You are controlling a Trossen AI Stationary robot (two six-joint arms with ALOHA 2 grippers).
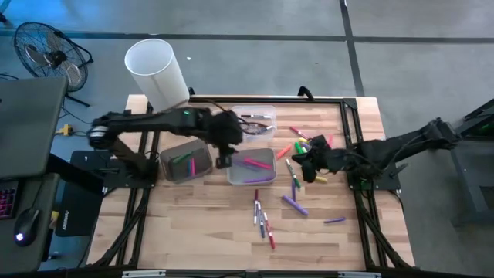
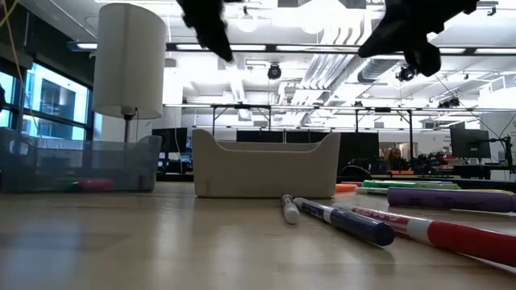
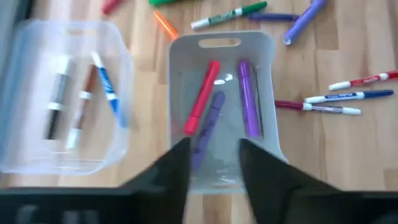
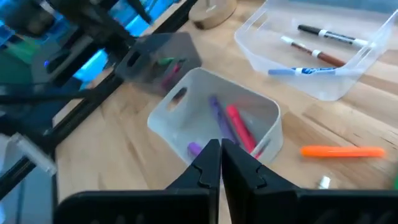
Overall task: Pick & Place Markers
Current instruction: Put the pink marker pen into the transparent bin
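A wooden table carries three bins. On the left, the smoky bin holds pink and green markers. The left gripper hangs above the white bin at the centre, fingers spread and empty; red and purple markers lie inside. Behind it sits a clear bin with pens. Further right, the right gripper hovers with fingers pressed together, and loose markers lie scattered on the table.

My markers lie flat in scattered groups on the worktop: purple, green, orange and red ones, plus white-bodied ones with coloured caps. A red one and purple ones lie in the white bin; three rest in the clear bin.
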